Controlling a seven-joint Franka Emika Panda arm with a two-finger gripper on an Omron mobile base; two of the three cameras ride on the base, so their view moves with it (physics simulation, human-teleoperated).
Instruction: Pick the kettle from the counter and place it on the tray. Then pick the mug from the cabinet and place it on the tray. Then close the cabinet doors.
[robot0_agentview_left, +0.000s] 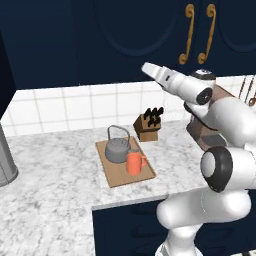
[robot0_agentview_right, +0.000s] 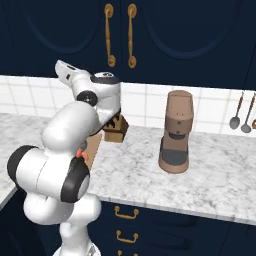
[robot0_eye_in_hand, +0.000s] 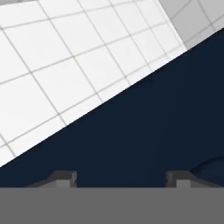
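The grey kettle (robot0_agentview_left: 117, 148) stands on the wooden tray (robot0_agentview_left: 116, 176) on the marbled counter (robot0_agentview_left: 55, 190). The orange-red mug (robot0_agentview_left: 134, 163) stands on the tray too, just right of and in front of the kettle. My gripper (robot0_agentview_left: 146, 68) is raised high above the tray and points up-left at the lower edge of the navy cabinet (robot0_agentview_left: 125, 45). In the hand view my gripper (robot0_eye_in_hand: 122, 178) is open, with only navy cabinet face and white tiles between its tips. The two cabinet doors with brass handles (robot0_agentview_left: 189, 34) look shut. A sliver of the mug (robot0_agentview_right: 80, 152) shows behind my arm.
A wooden knife block (robot0_agentview_left: 149, 124) stands behind the tray. A brown coffee machine (robot0_agentview_right: 176, 132) sits to the right, with hanging utensils (robot0_agentview_right: 240, 114) beyond it. A large grey cylinder (robot0_agentview_left: 5, 160) stands at the far left, and above it a dark navy panel (robot0_agentview_left: 5, 75) juts in.
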